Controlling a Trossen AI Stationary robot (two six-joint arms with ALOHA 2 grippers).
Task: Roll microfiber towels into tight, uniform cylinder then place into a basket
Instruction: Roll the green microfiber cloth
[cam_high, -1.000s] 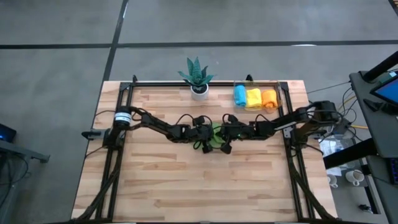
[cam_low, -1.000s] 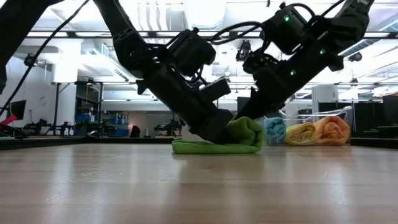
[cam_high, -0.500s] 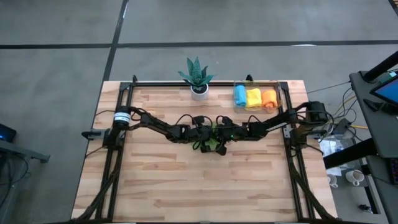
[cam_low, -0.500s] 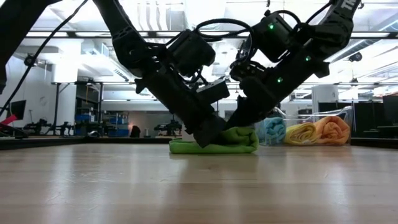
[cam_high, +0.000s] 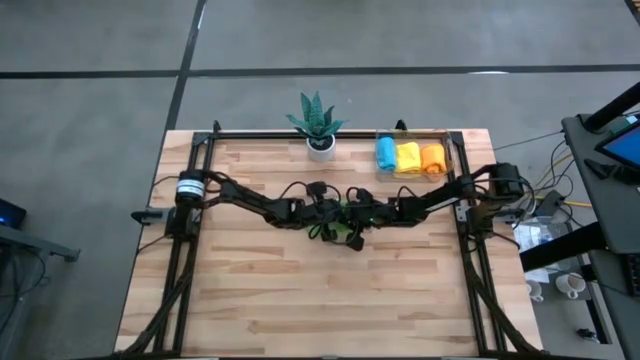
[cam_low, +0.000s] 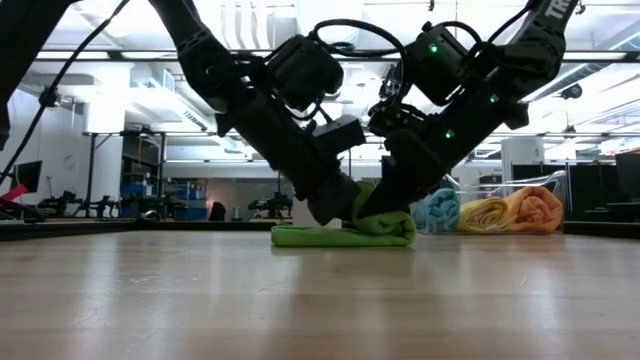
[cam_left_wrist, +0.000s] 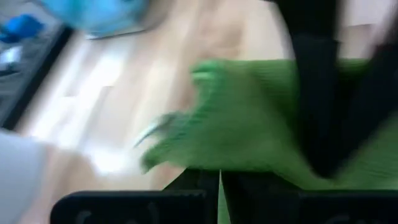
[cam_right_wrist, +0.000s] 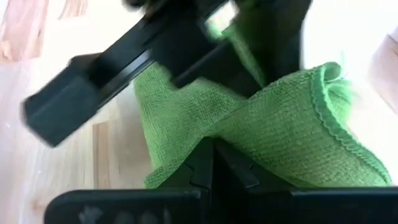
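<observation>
A green microfiber towel (cam_high: 347, 217) lies at the table's middle, its right end folded up into a loose hump (cam_low: 392, 222) and its left part flat on the wood (cam_low: 300, 237). My left gripper (cam_low: 335, 208) comes slanting down from the left, shut, at the hump's left side. My right gripper (cam_low: 378, 205) comes slanting down from the right, shut, at the top of the hump. The two meet over the towel (cam_right_wrist: 280, 137). The clear basket (cam_high: 452, 150) at the far right holds blue, yellow and orange rolls. My left gripper rests its shut fingertips (cam_left_wrist: 205, 186) against the towel's folded part (cam_left_wrist: 236, 124), slanting down from the table's left. The tips are buried in the cloth, so pinch or push cannot be told. My right gripper presses its shut fingertips (cam_right_wrist: 214, 163) into the folded cloth (cam_right_wrist: 267, 124) from the table's right, slanting down. Folded layers with a hemmed edge (cam_right_wrist: 329, 106) bulge around the tips. The towel stays on the table.
A spiky potted plant (cam_high: 318, 125) stands at the far edge, left of the basket (cam_low: 515, 215). Black frame rails (cam_high: 200, 170) run along the table's left, right and far sides. Bare wood (cam_high: 330, 290) stretches toward the near edge.
My right gripper has come down and toward the table's left onto the towel's folded end, closing up to the left gripper. My left gripper has rolled a little about its wrist. The hump has changed shape, while the flat left part has stayed in place.
</observation>
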